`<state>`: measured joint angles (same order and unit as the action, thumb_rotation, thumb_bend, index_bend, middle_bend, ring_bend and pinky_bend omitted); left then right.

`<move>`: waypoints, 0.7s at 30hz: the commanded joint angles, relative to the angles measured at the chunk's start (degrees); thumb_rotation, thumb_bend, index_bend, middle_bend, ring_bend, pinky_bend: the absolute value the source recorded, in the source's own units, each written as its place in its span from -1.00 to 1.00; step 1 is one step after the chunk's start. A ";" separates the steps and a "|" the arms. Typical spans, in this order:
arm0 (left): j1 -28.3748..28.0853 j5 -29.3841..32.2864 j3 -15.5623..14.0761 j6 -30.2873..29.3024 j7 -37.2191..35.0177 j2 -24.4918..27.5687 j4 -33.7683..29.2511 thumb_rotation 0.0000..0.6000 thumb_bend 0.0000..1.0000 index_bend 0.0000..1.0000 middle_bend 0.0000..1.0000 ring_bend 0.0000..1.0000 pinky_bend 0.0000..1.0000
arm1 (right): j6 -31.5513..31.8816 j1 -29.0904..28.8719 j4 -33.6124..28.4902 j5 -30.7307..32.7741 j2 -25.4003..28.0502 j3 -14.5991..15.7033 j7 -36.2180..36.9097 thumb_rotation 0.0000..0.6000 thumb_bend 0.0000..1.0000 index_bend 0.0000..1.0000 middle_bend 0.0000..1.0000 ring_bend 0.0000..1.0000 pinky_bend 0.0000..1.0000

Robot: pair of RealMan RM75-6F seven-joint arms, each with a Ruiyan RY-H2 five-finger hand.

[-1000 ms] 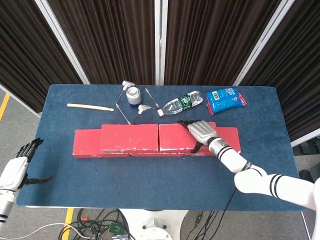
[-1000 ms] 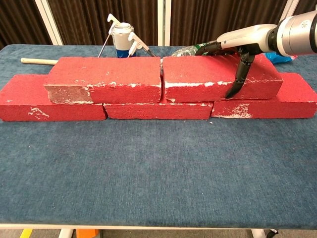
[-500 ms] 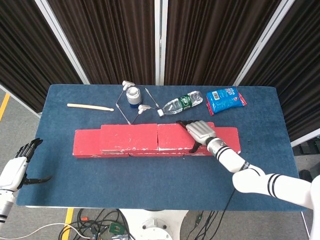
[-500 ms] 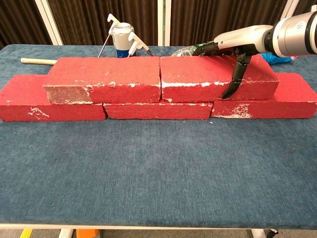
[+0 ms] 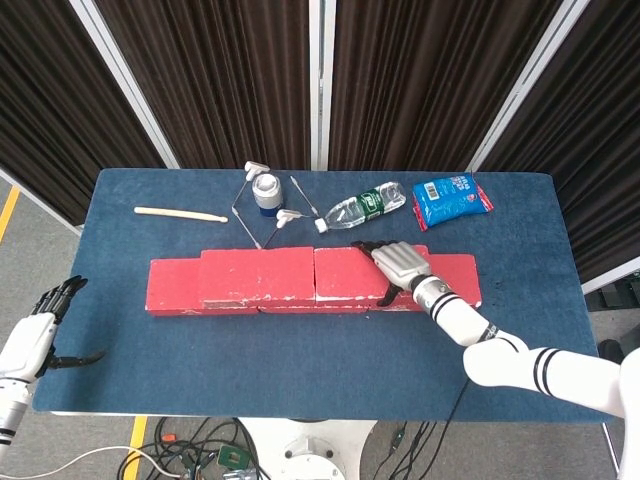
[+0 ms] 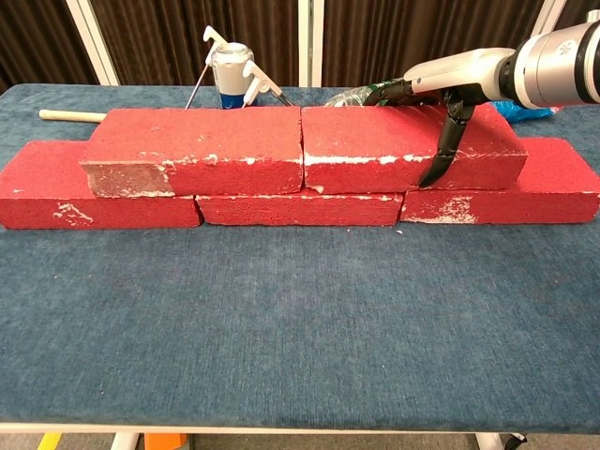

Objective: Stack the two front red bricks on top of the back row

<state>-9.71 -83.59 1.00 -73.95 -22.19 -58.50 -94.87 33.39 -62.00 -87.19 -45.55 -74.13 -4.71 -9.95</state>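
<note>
Blue table (image 5: 300,350): back row (image 6: 300,208) of three red bricks laid end to end, long axis running 9 to 3 o'clock across the table's middle; two more red bricks sit on top of it, same axis, ends butted at the centre. Upper left brick (image 6: 197,148) rests square; upper right brick (image 6: 412,145) has the right hand (image 5: 400,265) on it, palm flat on its top face, fingers (image 6: 394,91) reaching over the far edge, thumb hanging down the near face, so it grips the brick across its short width. Left hand (image 5: 35,335) hangs off the table's 8 o'clock corner, fingers spread, holding nothing. Behind the bricks toward 12: wooden stick (image 5: 180,214), small can (image 5: 266,190) with white-handled tools, plastic bottle (image 5: 362,207) on its side, blue packet (image 5: 452,200)
</note>
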 commanded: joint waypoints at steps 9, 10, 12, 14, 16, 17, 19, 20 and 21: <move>0.08 -0.01 -0.11 0.03 -0.41 -0.07 0.35 1.00 -0.98 -0.98 -1.00 -1.00 -1.00 | 0.33 -0.38 -0.53 0.73 -0.04 0.12 -0.49 1.00 -0.81 -1.00 -0.66 -0.67 -0.45; 0.09 -0.01 -0.12 0.04 -0.46 -0.08 0.41 1.00 -0.98 -0.98 -1.00 -1.00 -1.00 | 0.38 -0.42 -0.63 0.86 -0.05 0.17 -0.58 1.00 -0.81 -1.00 -0.66 -0.67 -0.45; 0.07 0.00 -0.12 0.09 -0.61 -0.06 0.48 1.00 -0.98 -0.98 -1.00 -1.00 -1.00 | 0.56 -0.46 -0.83 1.01 -0.03 0.21 -0.71 1.00 -0.81 -1.00 -0.66 -0.67 -0.45; 0.06 -0.03 -0.16 0.14 -0.68 -0.02 0.52 1.00 -0.98 -0.98 -1.00 -1.00 -1.00 | 0.79 -0.48 -1.12 1.16 0.01 0.29 -0.89 1.00 -0.81 -1.00 -0.66 -0.67 -0.45; 0.09 -0.08 -0.17 0.08 -0.78 -0.03 0.55 1.00 -0.98 -0.98 -1.00 -1.00 -1.00 | 1.07 -0.48 -1.31 1.32 0.01 0.37 -1.08 1.00 -0.81 -1.00 -0.66 -0.67 -0.45; 0.10 -0.12 -0.17 0.04 -0.82 -0.03 0.57 1.00 -0.98 -0.98 -1.00 -1.00 -1.00 | 1.17 -0.49 -1.35 1.41 -0.02 0.40 -1.15 1.00 -0.81 -1.00 -0.66 -0.67 -0.45; 0.13 -0.18 -0.19 -0.03 -0.84 -0.01 0.59 1.00 -0.98 -0.98 -1.00 -1.00 -1.00 | 1.34 -0.52 -1.38 1.65 -0.07 0.49 -1.34 1.00 -0.81 -1.00 -0.66 -0.67 -0.45; 0.14 -0.20 -0.19 -0.06 -0.86 0.00 0.59 1.00 -0.98 -0.98 -1.00 -1.00 -1.00 | 1.42 -0.54 -1.38 1.75 -0.11 0.51 -1.42 1.00 -0.81 -1.00 -0.67 -0.67 -0.45; 0.17 -0.21 -0.21 -0.09 -0.87 0.00 0.60 1.00 -0.98 -0.98 -1.00 -1.00 -1.00 | 1.50 -0.56 -1.37 1.85 -0.14 0.51 -1.47 1.00 -0.81 -1.00 -0.67 -0.67 -0.45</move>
<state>-9.53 -83.79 0.79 -74.04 -23.06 -58.51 -94.27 34.88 -62.55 -88.56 -43.70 -74.26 -4.21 -11.40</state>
